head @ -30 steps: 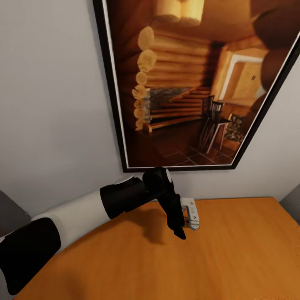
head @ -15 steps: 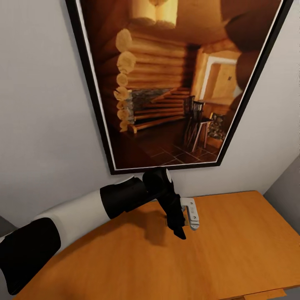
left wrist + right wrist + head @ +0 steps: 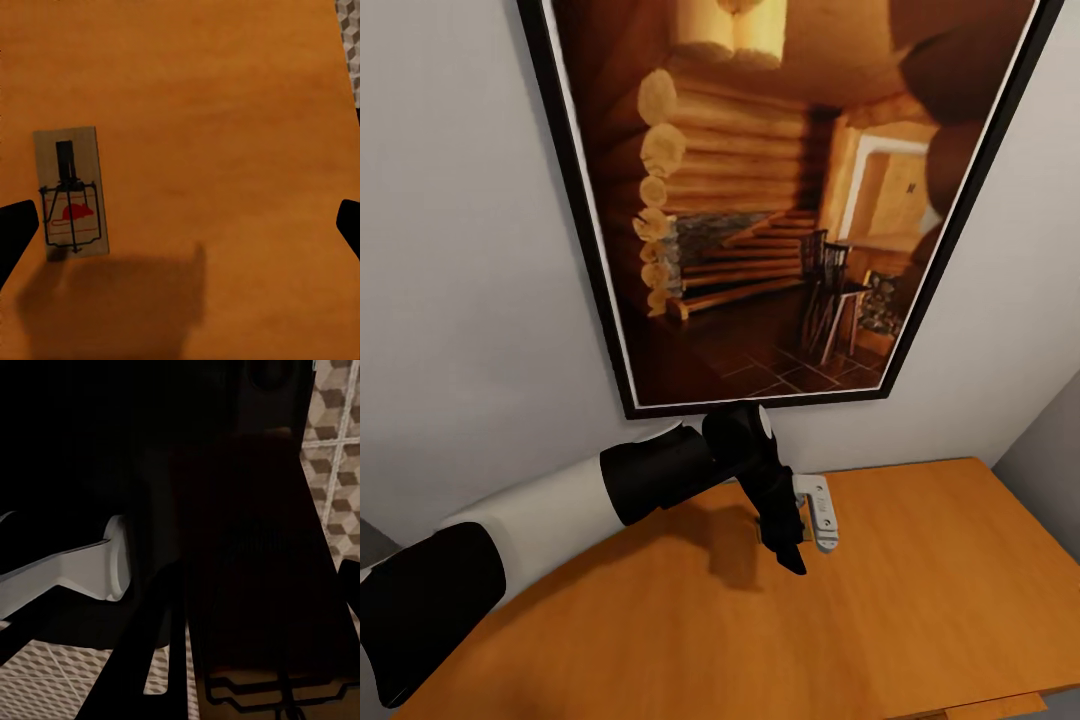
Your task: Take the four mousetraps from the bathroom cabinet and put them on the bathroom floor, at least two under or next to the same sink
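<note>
One mousetrap (image 3: 71, 195), a small wooden rectangle with a wire frame and a red mark, lies flat on the orange-brown top of the cabinet (image 3: 225, 112). My left gripper (image 3: 180, 225) hangs open above that top, with the trap just inside its one fingertip and untouched. In the head view the left gripper (image 3: 805, 550) points down at the cabinet (image 3: 920, 600). Very close in the right wrist view is another mousetrap (image 3: 262, 585), dark and in shadow, with patterned bathroom floor (image 3: 334, 450) beyond it. Whether my right gripper holds it is unclear.
A large black-framed picture of a log interior (image 3: 760, 200) hangs on the grey wall behind the cabinet. The cabinet's front edge shows low at the right. A strip of tiled floor (image 3: 351, 30) lies past one edge of the top.
The head camera swung between the oldest frame and half a second ago, sliding the picture and cabinet leftward in view. Since then nothing has moved, and the left arm keeps its pose.
</note>
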Robot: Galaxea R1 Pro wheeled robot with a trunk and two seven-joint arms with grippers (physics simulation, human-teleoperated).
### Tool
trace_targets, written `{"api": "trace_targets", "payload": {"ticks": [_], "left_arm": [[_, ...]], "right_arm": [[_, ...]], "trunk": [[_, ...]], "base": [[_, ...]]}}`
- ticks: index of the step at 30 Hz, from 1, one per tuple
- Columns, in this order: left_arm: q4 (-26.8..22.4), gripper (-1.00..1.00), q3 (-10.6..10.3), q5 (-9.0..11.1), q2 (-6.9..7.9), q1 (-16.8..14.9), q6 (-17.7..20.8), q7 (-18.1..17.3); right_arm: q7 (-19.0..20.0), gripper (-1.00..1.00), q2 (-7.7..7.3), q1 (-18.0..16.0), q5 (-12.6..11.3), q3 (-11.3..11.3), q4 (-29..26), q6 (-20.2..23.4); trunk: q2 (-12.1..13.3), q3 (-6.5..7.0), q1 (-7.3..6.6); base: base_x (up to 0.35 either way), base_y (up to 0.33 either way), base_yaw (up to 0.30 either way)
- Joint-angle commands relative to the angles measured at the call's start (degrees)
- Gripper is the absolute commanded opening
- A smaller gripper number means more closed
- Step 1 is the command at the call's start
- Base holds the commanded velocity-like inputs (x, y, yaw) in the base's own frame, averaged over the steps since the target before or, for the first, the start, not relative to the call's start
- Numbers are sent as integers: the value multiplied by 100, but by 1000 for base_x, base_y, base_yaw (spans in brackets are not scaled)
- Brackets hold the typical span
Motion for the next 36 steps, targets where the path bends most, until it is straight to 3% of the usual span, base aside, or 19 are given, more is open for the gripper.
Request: {"api": "trace_targets", "payload": {"ticks": [1,19,26,36], "left_arm": [[-3,100,1,-51,-3,-5,39,-52],[22,100,-16,-47,8,-6,33,-52],[31,100,-16,-51,6,-6,32,-52],[32,100,-24,-51,13,-11,32,-52]], "right_arm": [[22,-100,0,-4,-62,48,-5,20],[39,-100,-3,-4,-53,48,-8,11],[395,-100,-33,-4,-33,56,-9,11],[461,-100,-51,-4,-22,57,-9,11]], "trunk": [[-11,-11,3],[-11,-11,3],[-11,-11,3],[-11,-11,3]], "base": [[0,0,0],[0,0,0],[0,0,0],[0,0,0]]}}
